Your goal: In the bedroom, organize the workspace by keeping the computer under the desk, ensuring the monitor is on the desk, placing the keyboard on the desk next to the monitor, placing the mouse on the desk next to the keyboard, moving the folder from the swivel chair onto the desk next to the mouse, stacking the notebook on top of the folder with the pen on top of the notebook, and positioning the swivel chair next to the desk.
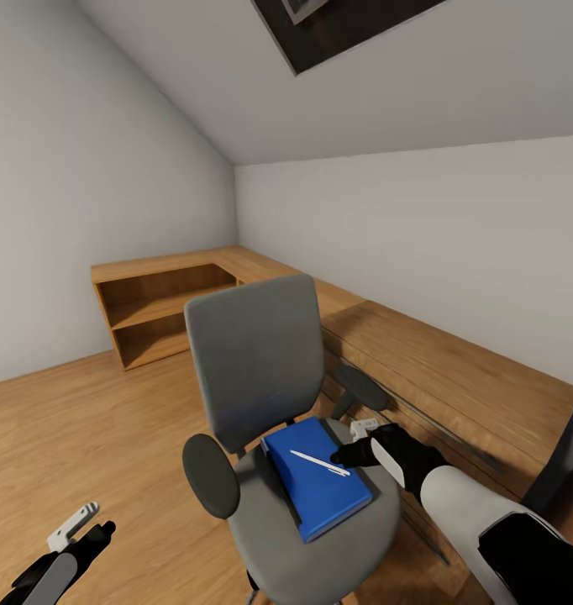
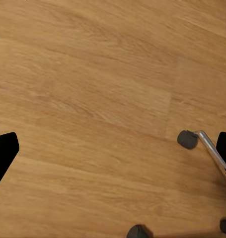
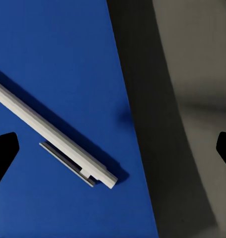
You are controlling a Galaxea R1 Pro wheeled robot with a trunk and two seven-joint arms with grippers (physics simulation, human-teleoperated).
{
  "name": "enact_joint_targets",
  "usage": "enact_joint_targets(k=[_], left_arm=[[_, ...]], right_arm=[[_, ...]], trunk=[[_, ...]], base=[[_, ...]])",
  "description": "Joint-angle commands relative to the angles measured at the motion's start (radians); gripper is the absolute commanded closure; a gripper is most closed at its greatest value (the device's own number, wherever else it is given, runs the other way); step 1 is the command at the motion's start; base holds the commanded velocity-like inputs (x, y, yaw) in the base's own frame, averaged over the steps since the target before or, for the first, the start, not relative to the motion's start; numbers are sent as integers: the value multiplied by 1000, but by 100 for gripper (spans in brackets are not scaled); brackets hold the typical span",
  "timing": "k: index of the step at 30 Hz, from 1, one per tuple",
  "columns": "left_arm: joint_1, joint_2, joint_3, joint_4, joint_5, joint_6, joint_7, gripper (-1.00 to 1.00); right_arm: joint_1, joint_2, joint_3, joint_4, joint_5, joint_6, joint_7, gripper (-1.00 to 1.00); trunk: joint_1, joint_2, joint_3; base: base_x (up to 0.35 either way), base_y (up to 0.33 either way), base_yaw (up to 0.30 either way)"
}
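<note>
Head view: grey swivel chair (image 1: 261, 395) stands beside the long wooden counter (image 1: 454, 370); on its seat lies the blue folder (image 1: 316, 483), the white pen (image 1: 318, 463) on top. Right gripper (image 1: 354, 454) hovers at the pen's clip end, fingers apart. Left gripper (image 1: 85, 533) hangs low over the floor (image 2: 93, 99), also spread.

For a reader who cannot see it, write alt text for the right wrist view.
A white pen lies diagonally on a bright blue folder, seen from close above between the open right gripper fingertips. Beside the folder's edge is the grey seat of the swivel chair.
</note>
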Motion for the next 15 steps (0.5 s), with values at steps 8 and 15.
enact_joint_targets(k=[8,15], left_arm=[[0,0,1,-2,7,5,7,-100],[0,0,2,-2,7,5,7,-100]], right_arm=[[-1,0,5,-6,-2,5,4,-100],[-1,2,6,-6,-2,7,4,-100]], trunk=[[0,-1,-1],[0,-1,-1]], base=[[0,0,0],[0,0,99]])
